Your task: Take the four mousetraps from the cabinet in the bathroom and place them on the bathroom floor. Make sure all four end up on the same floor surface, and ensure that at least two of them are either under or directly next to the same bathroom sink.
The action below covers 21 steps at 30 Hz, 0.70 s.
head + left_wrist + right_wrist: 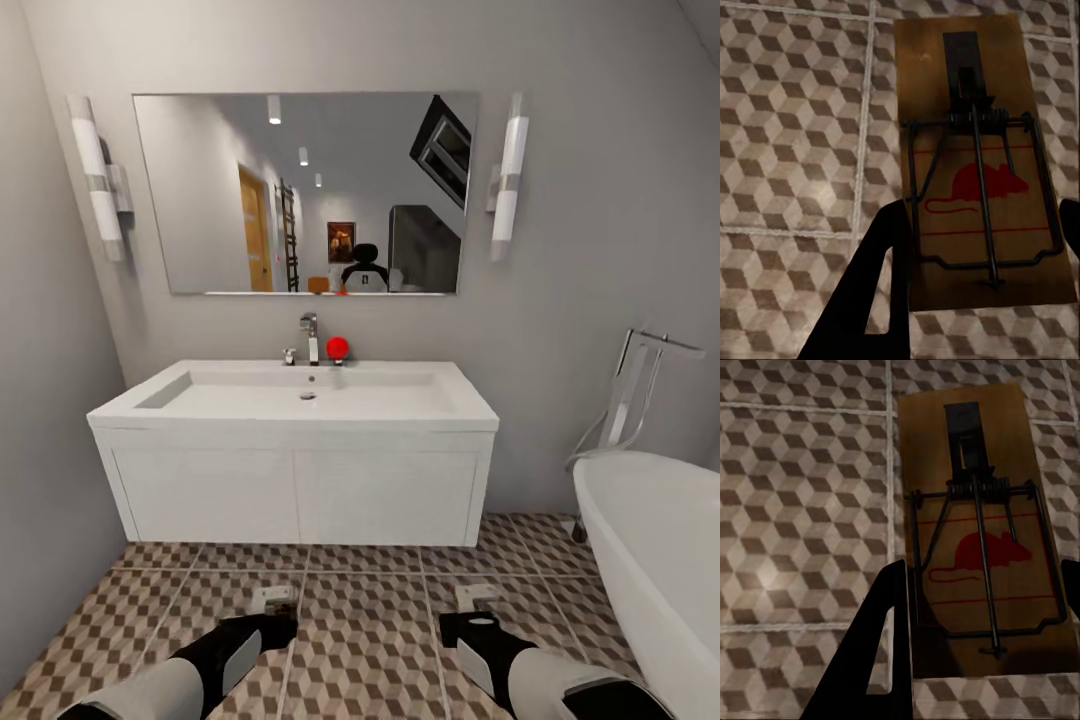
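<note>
Both grippers down over the floor, one mousetrap framed between each pair of fingers, facing the vanity sink.

Left gripper (979, 247): dark fingers (881, 255) flank the left mousetrap (979, 161) at its near end; whether they pinch it or have let go, cannot tell. Board's long axis runs straight out along the fingers, toward 12 o'clock. Right gripper (979, 611) matches over the right mousetrap (979, 529), grip likewise unclear. Head view: both traps lie at the fingertips on the cube-pattern floor (365, 640), sink (300, 395) at 12 o'clock. Judgement: each arm serves its own trap; neither is nearer.
</note>
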{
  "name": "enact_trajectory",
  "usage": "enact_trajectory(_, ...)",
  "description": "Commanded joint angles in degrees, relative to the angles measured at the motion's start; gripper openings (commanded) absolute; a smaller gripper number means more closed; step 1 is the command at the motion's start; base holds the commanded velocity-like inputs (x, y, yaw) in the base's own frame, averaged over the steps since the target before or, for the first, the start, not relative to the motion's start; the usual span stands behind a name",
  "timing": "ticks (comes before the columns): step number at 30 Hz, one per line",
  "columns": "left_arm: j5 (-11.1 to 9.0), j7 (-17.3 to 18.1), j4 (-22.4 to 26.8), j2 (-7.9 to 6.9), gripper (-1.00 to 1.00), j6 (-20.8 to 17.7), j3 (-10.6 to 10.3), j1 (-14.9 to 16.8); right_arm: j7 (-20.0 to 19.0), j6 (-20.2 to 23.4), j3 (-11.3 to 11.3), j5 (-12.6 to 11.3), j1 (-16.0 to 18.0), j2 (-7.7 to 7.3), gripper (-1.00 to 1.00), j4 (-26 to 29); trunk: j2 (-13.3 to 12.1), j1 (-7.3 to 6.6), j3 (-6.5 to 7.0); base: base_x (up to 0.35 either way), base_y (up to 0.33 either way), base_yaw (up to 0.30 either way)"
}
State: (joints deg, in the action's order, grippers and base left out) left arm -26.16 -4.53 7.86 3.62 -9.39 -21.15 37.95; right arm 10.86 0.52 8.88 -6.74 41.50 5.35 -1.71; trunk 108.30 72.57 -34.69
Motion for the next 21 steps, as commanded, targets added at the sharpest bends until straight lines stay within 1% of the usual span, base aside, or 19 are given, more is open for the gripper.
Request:
enact_trajectory(1, -0.48, -0.08, -0.14, -0.01, -1.0, -0.12, -0.49, 0.02, 0.13, -0.06, 0.61, -0.59, -0.05, 0.05, -1.0, -0.09, 0.45, 0.22, -0.23, 0.0, 0.0, 0.0)
enact_trajectory(3, -0.49, 0.49, -0.61, -0.02, -1.0, 0.66, -0.49, 0.02, 0.13, -0.2, 0.61, -0.57, -0.33, 0.1, -1.0, -0.11, 1.25, 0.66, -0.59, 0.0, 0.0, 0.0)
enact_trajectory(4, -0.45, 0.76, -0.88, -0.02, -1.0, 1.7, -0.49, 0.02, 0.13, -0.27, 0.61, -0.57, -0.48, 0.1, -1.0, -0.12, 1.65, 0.88, -0.77, 0.0, 0.0, 0.0)
enact_trajectory(8, -0.4, 1.0, -1.1, -0.08, -1.0, 2.78, -0.48, 0.02, 0.13, -0.33, 0.61, -0.52, -0.59, 0.05, -1.0, -0.12, 3.26, 1.75, -1.49, 0.0, 0.0, 0.0)
enact_trajectory(21, -0.01, 1.02, -1.18, -0.28, -1.0, 3.2, -0.53, 0.02, 0.13, -0.43, 0.63, -0.32, -0.71, 0.13, -1.0, -0.13, 8.47, 4.61, -3.82, 0.0, 0.0, 0.0)
